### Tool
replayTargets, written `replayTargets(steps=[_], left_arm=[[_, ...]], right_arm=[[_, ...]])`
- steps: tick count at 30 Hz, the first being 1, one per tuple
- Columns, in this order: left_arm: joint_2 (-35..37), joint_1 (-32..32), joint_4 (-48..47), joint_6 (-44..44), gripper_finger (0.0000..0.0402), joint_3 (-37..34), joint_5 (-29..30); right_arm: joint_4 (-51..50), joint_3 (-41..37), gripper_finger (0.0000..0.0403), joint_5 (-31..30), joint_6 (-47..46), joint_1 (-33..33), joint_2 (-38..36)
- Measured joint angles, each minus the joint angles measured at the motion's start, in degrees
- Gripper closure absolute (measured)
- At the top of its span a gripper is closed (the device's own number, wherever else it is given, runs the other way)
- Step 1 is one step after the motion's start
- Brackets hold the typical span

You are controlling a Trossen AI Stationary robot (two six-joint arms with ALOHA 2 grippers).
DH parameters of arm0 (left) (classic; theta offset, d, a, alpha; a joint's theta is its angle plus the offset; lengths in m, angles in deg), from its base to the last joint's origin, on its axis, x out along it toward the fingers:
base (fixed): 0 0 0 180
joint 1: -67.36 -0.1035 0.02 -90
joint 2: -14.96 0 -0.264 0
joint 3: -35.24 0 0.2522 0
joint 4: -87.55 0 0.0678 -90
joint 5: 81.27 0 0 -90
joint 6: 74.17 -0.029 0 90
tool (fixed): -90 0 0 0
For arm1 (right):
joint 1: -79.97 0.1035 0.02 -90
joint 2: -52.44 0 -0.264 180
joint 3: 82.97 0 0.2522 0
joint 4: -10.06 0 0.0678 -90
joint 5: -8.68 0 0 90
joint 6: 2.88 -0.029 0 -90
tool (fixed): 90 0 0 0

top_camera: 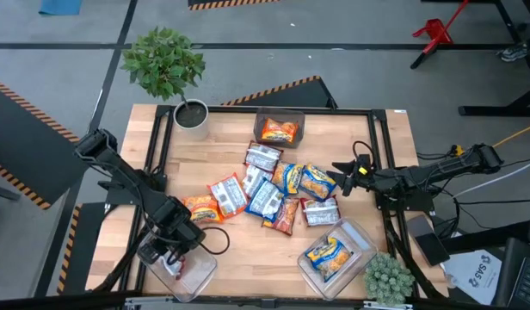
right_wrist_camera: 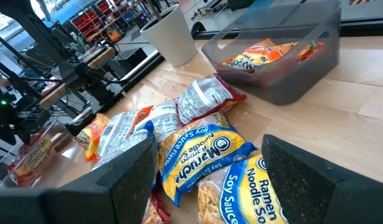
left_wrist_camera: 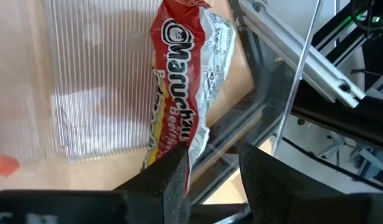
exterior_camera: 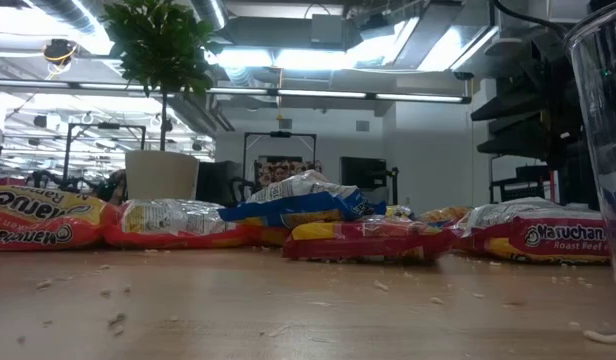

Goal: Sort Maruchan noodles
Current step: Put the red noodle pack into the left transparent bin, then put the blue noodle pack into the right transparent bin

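My left gripper point(top_camera: 172, 258) hangs over a clear bin point(top_camera: 194, 277) at the table's near left corner, fingers apart point(left_wrist_camera: 213, 155). A silver-and-red Maruchan packet point(left_wrist_camera: 185, 81) lies in that bin along one wall, its near end beside one finger. Several more noodle packets point(top_camera: 269, 189) in orange, blue-and-yellow and silver-and-red lie heaped mid-table. My right gripper point(top_camera: 341, 179) waits open at the heap's right side point(right_wrist_camera: 210, 162), touching nothing. My left gripper stands with one finger point(left_wrist_camera: 173, 177) right at the silver-and-red packet's near end point(left_wrist_camera: 176, 140). I cannot tell whether that finger touches it. The gap between the two fingers holds nothing.
A far bin point(top_camera: 263, 116) holds an orange packet point(top_camera: 278, 132). A near-right bin point(top_camera: 364, 234) holds a blue-and-yellow packet point(top_camera: 328, 256). A potted plant point(top_camera: 192, 114) stands at the far left and a small plant point(top_camera: 388, 277) at the near right. Metal rails point(top_camera: 158, 146) frame the table.
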Motion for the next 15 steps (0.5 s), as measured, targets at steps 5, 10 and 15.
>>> replayTargets(steps=[5,10,15], left_arm=[[0.0,-1.5,-4.0,0.4,0.0259,3.2,1.0],[0.0,-3.6,-7.5,0.4,0.0259,6.4,1.9],[0.0,-6.5,-9.3,3.2,0.0259,10.4,3.4]], right_arm=[[-0.1,0.0,0.0123,0.0,0.0,0.0,0.0],[-0.5,0.0,0.0123,0.0,0.0,0.0,0.0],[-1.2,0.0,0.0123,0.0,0.0,0.0,0.0]])
